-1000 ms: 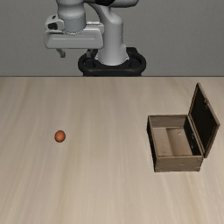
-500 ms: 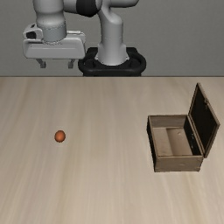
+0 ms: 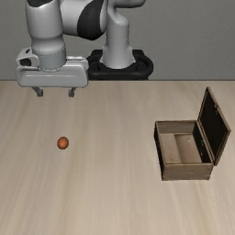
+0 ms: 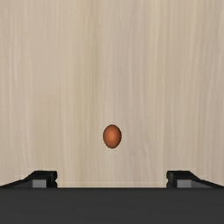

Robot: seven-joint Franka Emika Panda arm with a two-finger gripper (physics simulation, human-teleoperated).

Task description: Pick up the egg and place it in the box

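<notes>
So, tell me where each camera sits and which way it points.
Exterior view: in front of the robot and above, looking down across the table; shows the arm, the open gripper, the egg and the box.
Wrist view: on the hand, looking down at the table; both fingertips show.
Shared: the egg and the table.

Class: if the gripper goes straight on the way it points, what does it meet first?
Pointing down, the gripper likely meets the egg, centred between its open fingers, or the table just beside it; depth is unclear.
</notes>
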